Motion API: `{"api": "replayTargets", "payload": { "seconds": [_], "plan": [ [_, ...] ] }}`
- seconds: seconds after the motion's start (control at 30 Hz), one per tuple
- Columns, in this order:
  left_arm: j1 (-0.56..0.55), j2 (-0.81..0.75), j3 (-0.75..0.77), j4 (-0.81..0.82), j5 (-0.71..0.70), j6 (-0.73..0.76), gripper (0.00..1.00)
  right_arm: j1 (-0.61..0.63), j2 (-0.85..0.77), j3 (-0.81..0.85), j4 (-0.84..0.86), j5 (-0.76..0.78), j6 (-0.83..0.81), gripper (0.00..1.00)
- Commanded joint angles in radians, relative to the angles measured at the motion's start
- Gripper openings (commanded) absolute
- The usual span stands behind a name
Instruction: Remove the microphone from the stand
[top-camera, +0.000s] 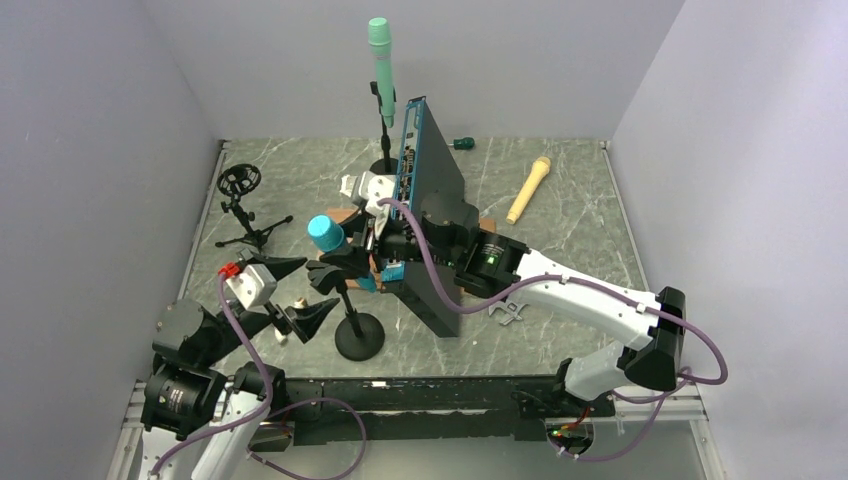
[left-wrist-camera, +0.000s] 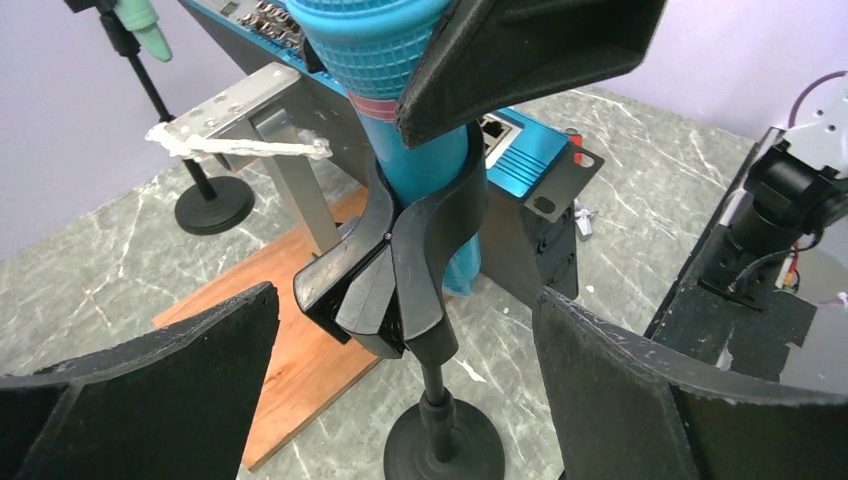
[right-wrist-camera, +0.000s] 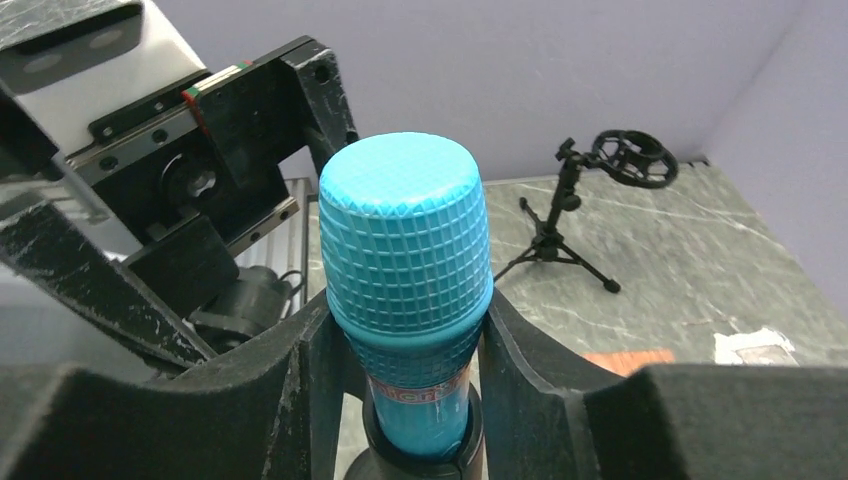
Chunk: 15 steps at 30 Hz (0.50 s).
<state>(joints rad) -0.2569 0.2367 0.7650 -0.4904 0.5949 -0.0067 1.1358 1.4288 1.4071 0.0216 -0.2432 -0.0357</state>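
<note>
The blue mic (top-camera: 325, 232) sits upright in the clip of its stand (top-camera: 360, 335), whose round base rests on the worktop (top-camera: 570, 250) close to the near edge, left of the middle. The right claw (top-camera: 345, 258) reaches in from the right. In the right wrist view its fingers (right-wrist-camera: 310, 390) press on either side of the mic (right-wrist-camera: 405, 250) just under the ribbed head, pinching it. The left claw (top-camera: 303, 290) is spread wide beside the stand on its left. In the left wrist view its two fingers (left-wrist-camera: 140, 390) flank the clip and pole without touching them.

Just behind the stand a black box (top-camera: 440, 190) with a blue face stands on edge over a wooden board (left-wrist-camera: 300, 350). A green mic (top-camera: 381, 60) rises on another stand at the far edge. A yellow mic (top-camera: 528, 190) lies toward the far right corner, and a small tripod (top-camera: 240, 200) stands near the left edge.
</note>
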Motion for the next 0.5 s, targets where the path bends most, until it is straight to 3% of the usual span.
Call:
{"api": "replayTargets", "payload": {
  "seconds": [0.0,0.2,0.47],
  "plan": [
    [-0.002,0.006,0.000,0.052,0.092,0.014,0.99,-0.042,-0.031,-0.026,0.096,-0.281,-0.022,0.00],
    [-0.002,0.022,-0.024,0.092,0.154,-0.048,1.00,-0.147,-0.019,-0.096,0.256,-0.594,0.076,0.00],
    [-0.002,0.078,0.005,0.014,0.083,-0.006,0.99,-0.156,-0.009,-0.109,0.292,-0.594,0.098,0.00]
  ]
}}
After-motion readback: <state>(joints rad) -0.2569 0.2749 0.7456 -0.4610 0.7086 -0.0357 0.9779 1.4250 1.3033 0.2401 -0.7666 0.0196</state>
